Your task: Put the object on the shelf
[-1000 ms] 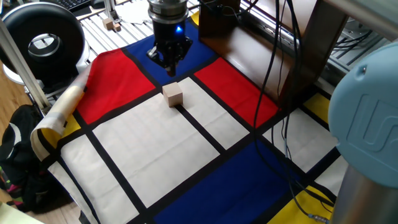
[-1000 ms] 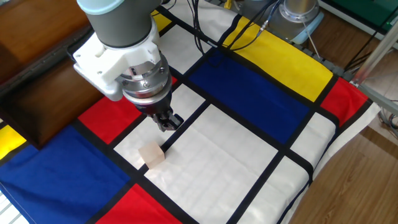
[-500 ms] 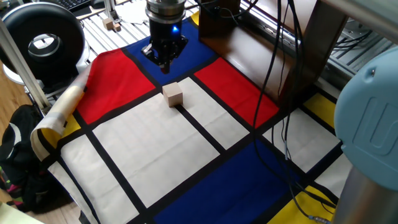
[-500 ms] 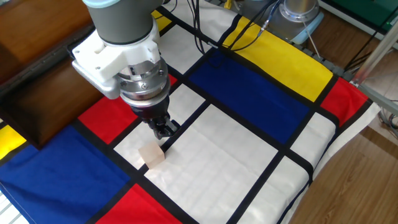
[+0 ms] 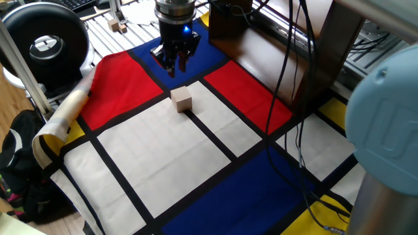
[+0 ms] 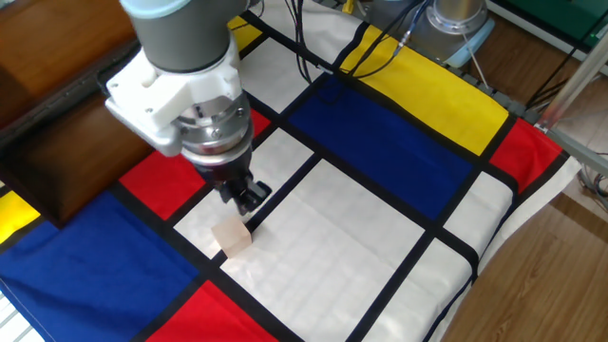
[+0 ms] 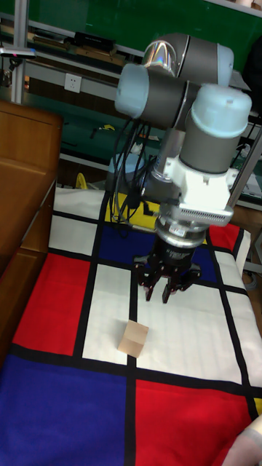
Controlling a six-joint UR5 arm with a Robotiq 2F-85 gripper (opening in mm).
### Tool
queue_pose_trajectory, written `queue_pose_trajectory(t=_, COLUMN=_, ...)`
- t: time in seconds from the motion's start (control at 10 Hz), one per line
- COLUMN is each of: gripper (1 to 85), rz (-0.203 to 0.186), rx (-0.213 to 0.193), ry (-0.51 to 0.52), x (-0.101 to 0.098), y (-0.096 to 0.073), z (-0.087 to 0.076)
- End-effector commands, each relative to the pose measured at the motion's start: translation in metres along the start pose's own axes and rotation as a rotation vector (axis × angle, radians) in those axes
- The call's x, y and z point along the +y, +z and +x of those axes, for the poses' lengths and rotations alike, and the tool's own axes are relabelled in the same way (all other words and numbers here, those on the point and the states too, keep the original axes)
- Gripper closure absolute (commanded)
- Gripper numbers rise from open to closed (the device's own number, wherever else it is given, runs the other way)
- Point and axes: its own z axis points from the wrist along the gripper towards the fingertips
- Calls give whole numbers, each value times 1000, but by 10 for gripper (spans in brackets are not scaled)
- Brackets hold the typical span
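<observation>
Since half a second ago the gripper (image 5: 175,62) has been opened a little, its fingers now seen slightly spread where they had been drawn to a point; its place over the cloth is barely changed. It is held above the table, pointing down, with nothing between the fingers. In the tall fixed view the gripper (image 7: 167,283) is seen clear of the cloth, its dark fingers parted and empty. In the other fixed view the gripper (image 6: 245,195) is seen just above and beside the cube (image 6: 232,237), not touching it.

The cube (image 5: 181,99) is set between two white panels of the cloth, close to where black bands cross, lying across one band. It is upright and flat on the cloth; in the tall fixed view the cube (image 7: 134,337) is shown below and to the left of the fingers.

The shelf (image 5: 281,46) is placed along the far side of the cloth (image 5: 150,150), well apart from the cube. The cloth is patterned in red, blue, yellow and white blocks divided by black lines.
</observation>
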Motion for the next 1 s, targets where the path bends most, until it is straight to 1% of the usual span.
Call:
queue_pose_trajectory(t=0.0, gripper=447, rz=-17, rx=-17, ry=-33, x=-8, y=28, z=-18)
queue_pose_trajectory(t=0.2, gripper=407, rz=-10, rx=-7, ry=-72, x=-24, y=41, z=-26)
queue_pose_trajectory(t=0.3, gripper=380, rz=-16, rx=-10, ry=-75, x=-28, y=52, z=-32)
queue_pose_trajectory(t=0.4, gripper=373, rz=-9, rx=-11, ry=-75, x=-31, y=58, z=-34)
queue_pose_trajectory(t=0.6, gripper=330, rz=-30, rx=-18, ry=-93, x=-25, y=70, z=-37)
queue_pose_trajectory(t=0.7, gripper=310, rz=-35, rx=-18, ry=-105, x=-23, y=72, z=-39)
queue_pose_trajectory(t=0.8, gripper=310, rz=-28, rx=-18, ry=-114, x=-27, y=69, z=-40)
queue_pose_trajectory(t=0.9, gripper=303, rz=-28, rx=-8, ry=-124, x=-31, y=67, z=-38)
